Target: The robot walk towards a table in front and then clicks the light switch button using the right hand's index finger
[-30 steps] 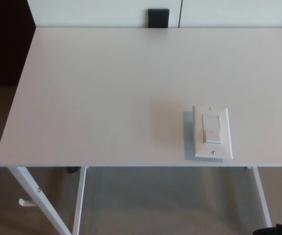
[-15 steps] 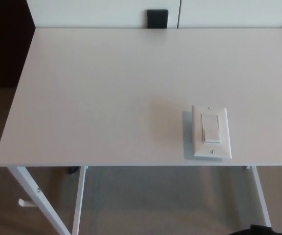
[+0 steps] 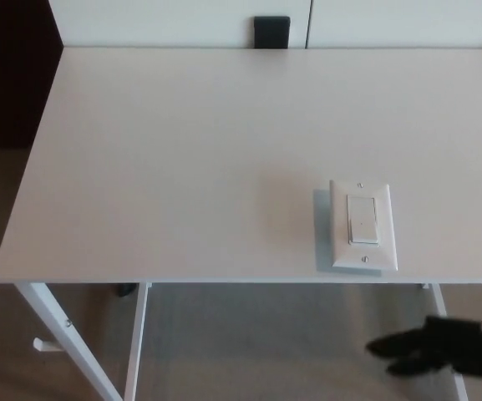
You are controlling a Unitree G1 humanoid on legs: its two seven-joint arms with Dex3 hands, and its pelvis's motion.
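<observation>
A white light switch plate with a rocker button in its middle lies flat on the white table, near the front edge and right of centre. My right hand shows as a blurred black shape at the bottom right. It is below the table's front edge, in front of the switch and apart from it. The blur hides how the hand is set. My left hand does not show.
A small black object sits behind the table's far edge against white panels. White table legs slant down at the front left over beige carpet. A dark area lies beyond the table's left side.
My right hand has risen into view at the bottom right, where only a sliver of black showed before. The switch and table stay where they were.
</observation>
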